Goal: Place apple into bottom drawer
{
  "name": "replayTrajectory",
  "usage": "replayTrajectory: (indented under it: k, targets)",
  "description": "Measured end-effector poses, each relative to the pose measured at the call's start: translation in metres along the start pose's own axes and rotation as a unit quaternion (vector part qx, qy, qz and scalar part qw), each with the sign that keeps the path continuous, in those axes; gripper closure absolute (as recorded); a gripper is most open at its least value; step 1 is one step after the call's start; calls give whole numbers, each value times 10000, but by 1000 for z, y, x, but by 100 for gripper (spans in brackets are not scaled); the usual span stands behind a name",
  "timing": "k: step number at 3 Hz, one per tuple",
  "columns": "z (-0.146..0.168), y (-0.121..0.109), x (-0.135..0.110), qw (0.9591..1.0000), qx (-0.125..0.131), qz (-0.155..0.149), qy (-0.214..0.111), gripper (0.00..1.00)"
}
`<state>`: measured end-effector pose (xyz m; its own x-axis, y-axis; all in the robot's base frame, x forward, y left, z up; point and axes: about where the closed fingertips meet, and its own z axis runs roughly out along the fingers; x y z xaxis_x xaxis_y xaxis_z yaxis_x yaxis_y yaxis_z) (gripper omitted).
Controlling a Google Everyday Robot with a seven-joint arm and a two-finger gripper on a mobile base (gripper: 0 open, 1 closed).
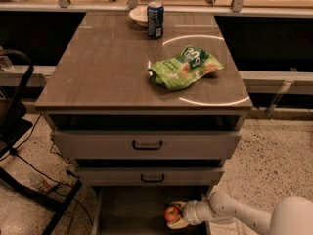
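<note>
The apple [171, 213] is small, round and red-orange. It is at the bottom of the view, inside the open bottom drawer [127, 209] near its right side. My gripper [177, 214] is shut on the apple, its white arm reaching in from the lower right. The drawer's floor is dark and otherwise bare. I cannot tell whether the apple touches the floor.
A green snack bag [186, 66], a blue can [155, 19] and a white bowl [139, 14] sit on the cabinet top [98, 67]. Two upper drawers [146, 144] are shut. A black chair base and cables [29, 180] lie on the floor at left.
</note>
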<state>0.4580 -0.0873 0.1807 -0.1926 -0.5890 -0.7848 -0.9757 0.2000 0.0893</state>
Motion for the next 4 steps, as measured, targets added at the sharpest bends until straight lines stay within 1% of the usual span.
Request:
replayTrajectory:
  k: [1,2,3,4]
  targets:
    - [20,4,2,9996,-190,-42,210,100]
    - [38,9,4,9986,-395,-70,353,100]
    - [53,15,8,9971,-605,-12,458,100]
    - [61,17,14,9966,-648,165,492,100]
